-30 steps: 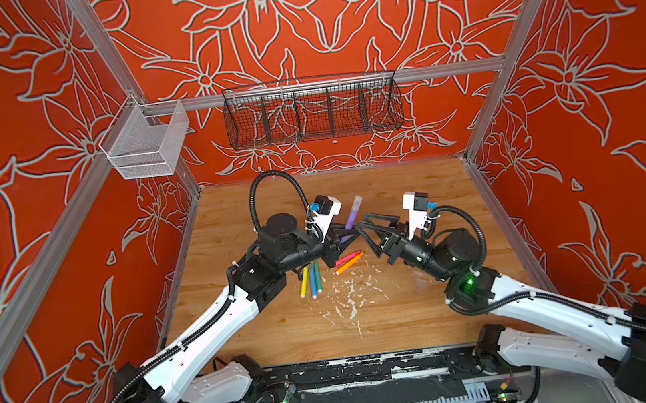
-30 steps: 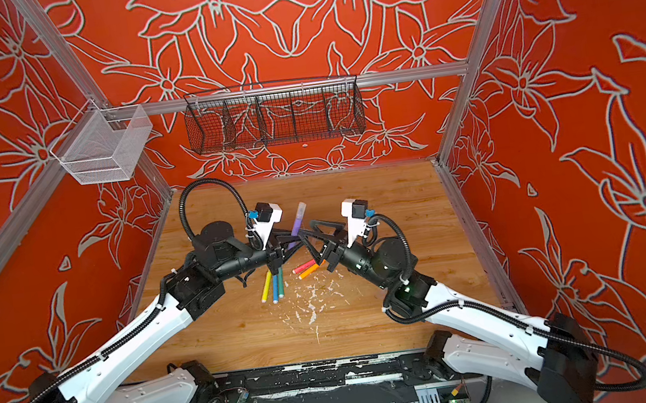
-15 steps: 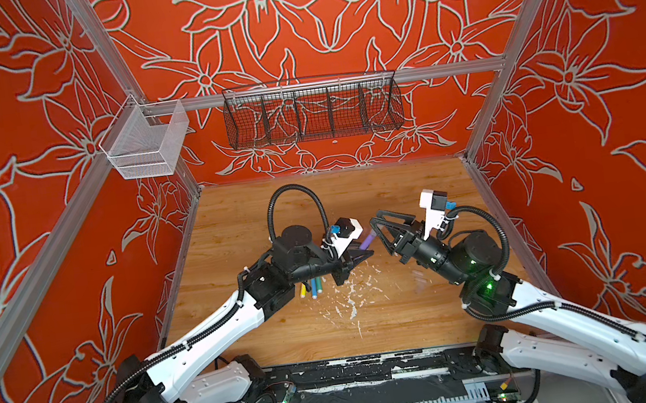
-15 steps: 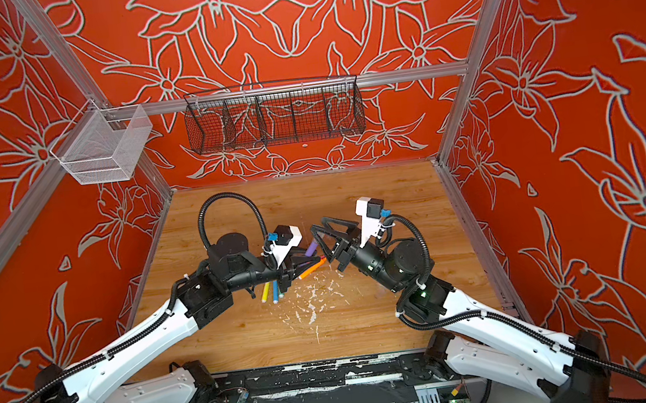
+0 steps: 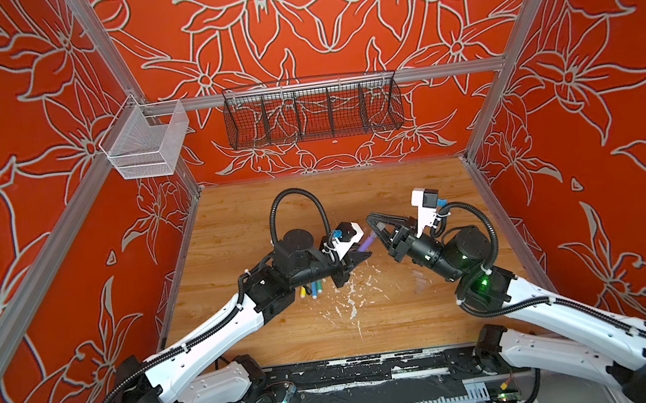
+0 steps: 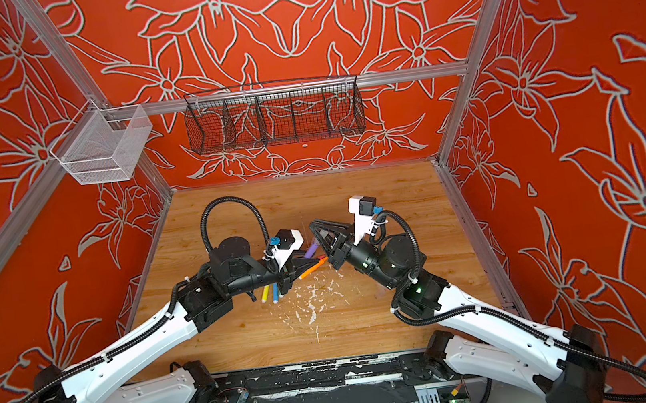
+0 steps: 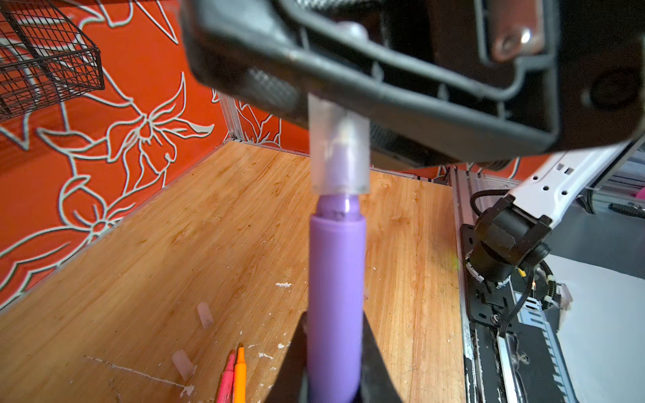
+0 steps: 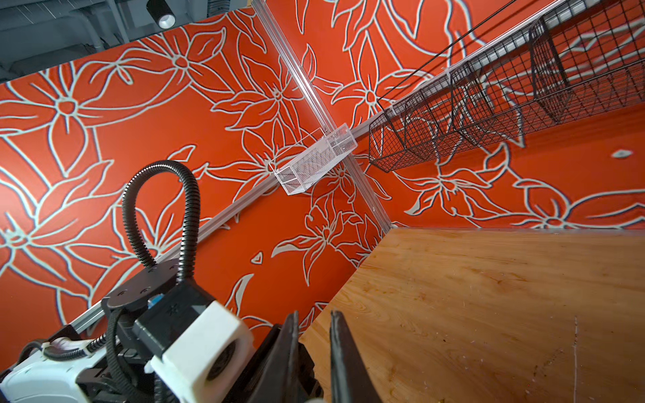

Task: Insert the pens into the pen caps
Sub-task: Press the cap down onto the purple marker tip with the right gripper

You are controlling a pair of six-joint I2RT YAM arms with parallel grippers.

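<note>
Left gripper (image 7: 335, 326) is clamping shut on the lower barrel of the purple pen (image 7: 336, 272), holding it off the wooden tabletop (image 5: 390, 320) around mid-table. Right gripper (image 5: 375, 227) is pinching closed on a clear pen cap (image 7: 340, 153). The pen's tip is sitting inside the cap's mouth, with the narrower purple collar showing below the rim. The two grippers are meeting tip to tip in both top views. Yellow pen (image 6: 265, 293) and blue pen (image 6: 275, 292) are lying side by side on the wood beneath the left wrist. Orange pen (image 7: 239, 375) and pink-red pen (image 7: 227, 378) are lying together just right of them. A loose clear cap (image 7: 205, 315) and a second loose cap (image 7: 182, 364) are resting near that pair.
</note>
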